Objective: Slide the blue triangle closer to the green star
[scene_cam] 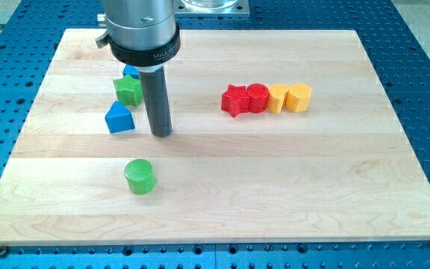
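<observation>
The blue triangle (119, 119) lies on the wooden board (275, 187) at the view's left. The green star (128, 90) sits just above it, a small gap between them. My tip (161, 134) is down on the board just to the right of the blue triangle, close to it; I cannot tell if it touches. The rod rises to the grey arm body (140, 30) at the view's top.
A second blue block (131, 72) peeks out above the green star, partly hidden by the arm. A green cylinder (139, 176) stands below the triangle. A row of red star (234, 100), red block (257, 98), and two yellow blocks (278, 98) (298, 97) lies at centre right.
</observation>
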Action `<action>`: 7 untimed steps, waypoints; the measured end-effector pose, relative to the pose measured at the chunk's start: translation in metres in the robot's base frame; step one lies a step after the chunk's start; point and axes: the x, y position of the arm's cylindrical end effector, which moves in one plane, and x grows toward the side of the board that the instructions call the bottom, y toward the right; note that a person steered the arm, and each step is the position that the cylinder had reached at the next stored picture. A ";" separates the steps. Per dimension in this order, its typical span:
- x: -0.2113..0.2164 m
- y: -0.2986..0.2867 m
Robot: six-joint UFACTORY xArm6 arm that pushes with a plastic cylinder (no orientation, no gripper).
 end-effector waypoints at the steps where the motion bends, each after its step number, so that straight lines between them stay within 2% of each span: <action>1: 0.006 -0.016; 2: 0.006 -0.050; 4: 0.018 -0.081; 7: -0.044 -0.081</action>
